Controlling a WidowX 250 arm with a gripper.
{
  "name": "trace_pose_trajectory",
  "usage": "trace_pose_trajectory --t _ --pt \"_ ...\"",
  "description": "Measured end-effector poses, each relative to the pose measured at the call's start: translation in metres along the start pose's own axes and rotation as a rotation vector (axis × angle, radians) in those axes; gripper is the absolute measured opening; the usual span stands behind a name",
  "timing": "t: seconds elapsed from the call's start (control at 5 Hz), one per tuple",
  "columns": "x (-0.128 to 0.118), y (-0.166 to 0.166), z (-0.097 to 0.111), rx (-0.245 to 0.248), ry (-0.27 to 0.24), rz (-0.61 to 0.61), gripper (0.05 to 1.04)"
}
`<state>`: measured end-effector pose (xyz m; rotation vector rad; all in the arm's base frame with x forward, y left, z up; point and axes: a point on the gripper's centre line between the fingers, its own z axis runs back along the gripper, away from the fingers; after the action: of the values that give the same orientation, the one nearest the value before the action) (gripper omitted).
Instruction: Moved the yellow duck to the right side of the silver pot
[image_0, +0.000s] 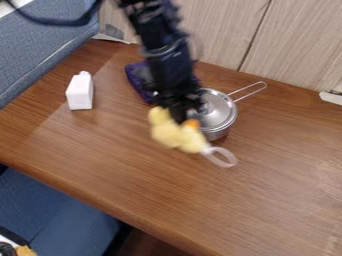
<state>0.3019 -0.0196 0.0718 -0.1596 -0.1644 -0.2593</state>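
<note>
Your gripper (180, 114) has its jaws closed on the duck (175, 136), near the pot (219, 116), front left. A white bottle (80, 93) stands farther left.

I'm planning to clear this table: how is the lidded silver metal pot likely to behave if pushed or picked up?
The pot, apparently rigid metal, probably won't flex. The silver lid seems merely set on top, so lifting by it could leave the pot behind. Pushing the long wire handle may swivel it.
</note>
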Motion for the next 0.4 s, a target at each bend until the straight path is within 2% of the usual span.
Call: trace_pose_trajectory --t 0.2,0.4 --pt "0.034 -0.018 -0.009 -0.057 -0.008 -0.026 0.083" --pt "0.063 -0.033 -0.022 -0.072 -0.016 -0.078 0.083"
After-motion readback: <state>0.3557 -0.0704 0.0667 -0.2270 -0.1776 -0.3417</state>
